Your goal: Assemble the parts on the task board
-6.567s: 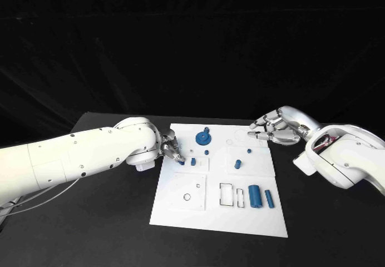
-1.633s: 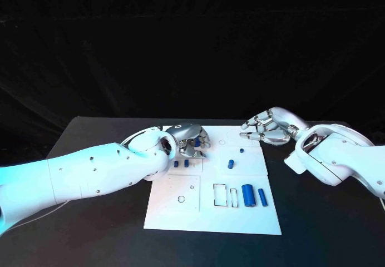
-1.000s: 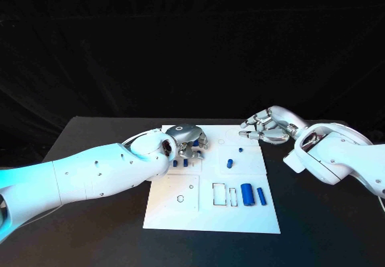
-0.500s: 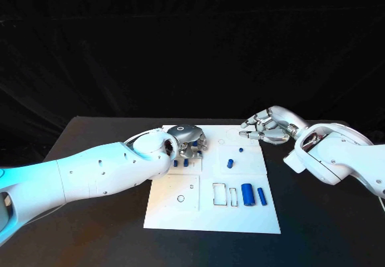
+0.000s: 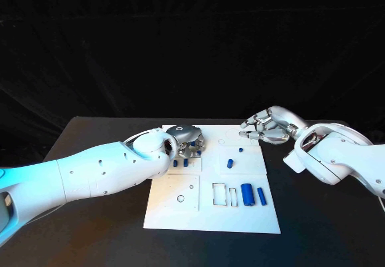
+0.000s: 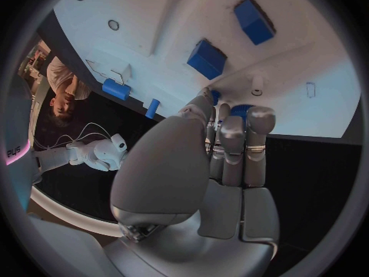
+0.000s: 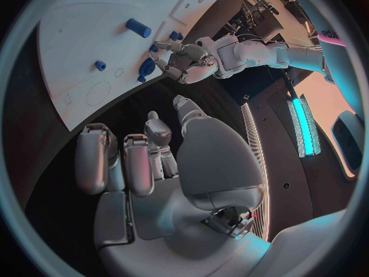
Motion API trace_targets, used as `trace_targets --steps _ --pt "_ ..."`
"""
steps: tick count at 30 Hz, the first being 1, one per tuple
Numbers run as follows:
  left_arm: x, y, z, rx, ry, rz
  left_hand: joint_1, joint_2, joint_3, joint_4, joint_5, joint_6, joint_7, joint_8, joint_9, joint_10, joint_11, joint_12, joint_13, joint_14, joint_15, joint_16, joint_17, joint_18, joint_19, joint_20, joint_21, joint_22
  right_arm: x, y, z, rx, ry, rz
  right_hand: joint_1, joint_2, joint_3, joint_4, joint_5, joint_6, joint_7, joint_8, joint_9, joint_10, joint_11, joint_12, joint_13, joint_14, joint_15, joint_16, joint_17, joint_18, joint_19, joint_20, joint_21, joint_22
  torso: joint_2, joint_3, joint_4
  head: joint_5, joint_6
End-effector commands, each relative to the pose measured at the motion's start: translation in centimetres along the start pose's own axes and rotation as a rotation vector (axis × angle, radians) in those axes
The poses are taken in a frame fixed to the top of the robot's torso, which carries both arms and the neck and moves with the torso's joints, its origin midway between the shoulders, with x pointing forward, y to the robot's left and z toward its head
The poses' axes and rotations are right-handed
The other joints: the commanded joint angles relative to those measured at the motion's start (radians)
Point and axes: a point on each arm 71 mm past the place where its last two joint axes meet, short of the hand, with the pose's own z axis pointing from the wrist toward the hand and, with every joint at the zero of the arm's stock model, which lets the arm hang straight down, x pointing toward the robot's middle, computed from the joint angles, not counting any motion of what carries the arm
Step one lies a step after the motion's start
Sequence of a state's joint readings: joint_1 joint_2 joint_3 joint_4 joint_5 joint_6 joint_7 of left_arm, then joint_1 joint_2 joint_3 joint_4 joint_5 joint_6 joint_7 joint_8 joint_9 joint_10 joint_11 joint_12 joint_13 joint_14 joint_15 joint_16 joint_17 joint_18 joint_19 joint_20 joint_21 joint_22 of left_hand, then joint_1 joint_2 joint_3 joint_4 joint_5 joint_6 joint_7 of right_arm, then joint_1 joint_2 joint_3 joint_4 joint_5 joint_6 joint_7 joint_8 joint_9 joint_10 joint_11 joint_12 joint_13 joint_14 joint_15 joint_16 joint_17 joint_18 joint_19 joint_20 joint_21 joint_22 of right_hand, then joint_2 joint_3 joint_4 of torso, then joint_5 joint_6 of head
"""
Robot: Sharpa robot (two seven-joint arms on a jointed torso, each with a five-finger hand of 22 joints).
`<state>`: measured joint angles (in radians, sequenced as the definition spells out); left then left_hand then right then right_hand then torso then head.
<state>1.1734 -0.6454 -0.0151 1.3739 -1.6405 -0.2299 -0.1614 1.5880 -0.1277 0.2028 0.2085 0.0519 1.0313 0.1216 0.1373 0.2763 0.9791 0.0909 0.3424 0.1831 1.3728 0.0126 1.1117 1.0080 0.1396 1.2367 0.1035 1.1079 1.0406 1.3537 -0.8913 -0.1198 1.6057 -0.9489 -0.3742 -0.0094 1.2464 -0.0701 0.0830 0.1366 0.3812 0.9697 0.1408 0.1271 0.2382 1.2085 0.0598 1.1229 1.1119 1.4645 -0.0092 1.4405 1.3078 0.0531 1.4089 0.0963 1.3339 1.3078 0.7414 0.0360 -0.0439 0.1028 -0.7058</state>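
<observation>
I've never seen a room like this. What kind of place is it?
Probably a robot lab or test room. A white task board with small blue parts lies on a black table, black curtains hang behind, and two robot hands, left and right, work over it.

no legible text or labels, partial lettering on a pink-lit wrist-view edge too cut off to read

Black bench [image 5: 96,222] carrying one white board

A flat white rectangular task board [image 5: 184,214] lies directly on the matte black bench, near its middle, with dark bench surface showing on either side of it.
</observation>
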Motion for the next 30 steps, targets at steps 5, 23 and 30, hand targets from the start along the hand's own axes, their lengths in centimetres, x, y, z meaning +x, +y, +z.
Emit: trace_targets --steps 5,23,30 --pt "0.16 -0.22 0.20 -0.002 0.021 0.013 0.006 -0.008 0.017 0.001 0.000 0.013 0.001 -0.012 -0.004 0.014 -0.001 -0.012 -0.007 0.011 0.001 0.016 0.009 -0.019 0.013 0.003 0.020 0.017 0.14 0.10 0.00 -0.010 0.010 -0.002 0.004 0.009 -0.007 0.000 0.006 -0.003 0.001 0.006 0.001 -0.001 -0.001 0.000 0.001 0.050 -0.005 -0.005 0.031 0.010 -0.001 -0.001 -0.002 0.085 0.000 -0.0001 0.0001 0.000 0.000" --pt "0.44 -0.57 0.43 0.008 0.053 0.004 0.017 0.004 0.082 -0.013 0.001 0.063 -0.002 -0.026 -0.018 0.128 -0.026 -0.042 -0.029 0.053 -0.019 0.109 0.086 -0.039 0.068 -0.010 0.120 0.127 0.13 0.09 -0.04 -0.010 0.011 -0.002 0.004 0.009 -0.007 0.000 0.006 -0.003 0.001 0.006 0.001 -0.001 -0.001 0.000 0.001 0.050 -0.005 -0.005 0.031 0.010 -0.001 -0.001 -0.002 0.085 0.000 0.0001 0.0001 0.000 -0.004" --pt "0.45 -0.58 0.44 0.010 0.055 0.002 0.027 -0.024 0.180 -0.037 0.247 0.091 0.005 -0.041 -0.029 0.186 -0.025 -0.096 -0.044 0.060 -0.024 0.128 0.096 -0.046 0.078 -0.021 0.160 0.168 0.13 0.10 -0.04 -0.010 0.010 -0.002 0.004 0.009 -0.007 0.000 0.006 -0.003 0.001 0.006 0.001 -0.001 -0.001 0.000 0.001 0.050 -0.005 -0.005 0.031 0.010 -0.001 -0.001 -0.002 0.085 0.000 -0.0002 0.0005 -0.001 -0.004"
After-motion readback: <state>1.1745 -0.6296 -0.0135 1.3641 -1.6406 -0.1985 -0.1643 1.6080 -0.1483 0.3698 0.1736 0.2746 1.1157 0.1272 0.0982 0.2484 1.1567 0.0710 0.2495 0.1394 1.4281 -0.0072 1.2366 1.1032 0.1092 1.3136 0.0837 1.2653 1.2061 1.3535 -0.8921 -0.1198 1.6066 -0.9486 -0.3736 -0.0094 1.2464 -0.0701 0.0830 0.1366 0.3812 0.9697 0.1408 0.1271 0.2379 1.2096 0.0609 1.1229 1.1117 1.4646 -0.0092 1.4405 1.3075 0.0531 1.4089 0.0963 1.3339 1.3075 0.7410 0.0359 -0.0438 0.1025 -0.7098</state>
